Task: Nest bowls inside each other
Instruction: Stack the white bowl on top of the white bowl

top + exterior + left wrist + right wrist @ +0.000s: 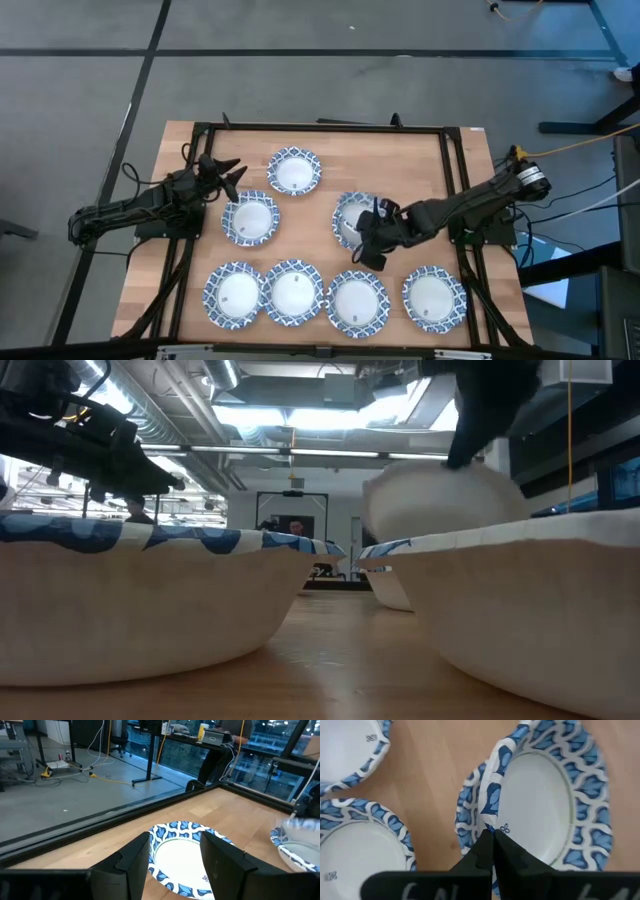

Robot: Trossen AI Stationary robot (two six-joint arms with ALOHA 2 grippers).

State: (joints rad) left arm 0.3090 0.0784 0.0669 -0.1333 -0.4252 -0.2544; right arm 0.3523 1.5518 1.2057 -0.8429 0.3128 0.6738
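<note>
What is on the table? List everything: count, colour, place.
front bowls: 4, blue-and-white, in a row along the table's front edge
left bowl: 1, blue-and-white, middle left
back bowl: 1, blue-and-white, toward the rear
held bowl: 1, blue-and-white, centre, tilted and pinched at its rim
lower bowl: 1, blue-and-white, right under the held bowl
table: 1, light wood with a black frame
left gripper: open, above the table by the left bowl's rear edge
right gripper: shut on the held bowl's rim, at the centre
</note>
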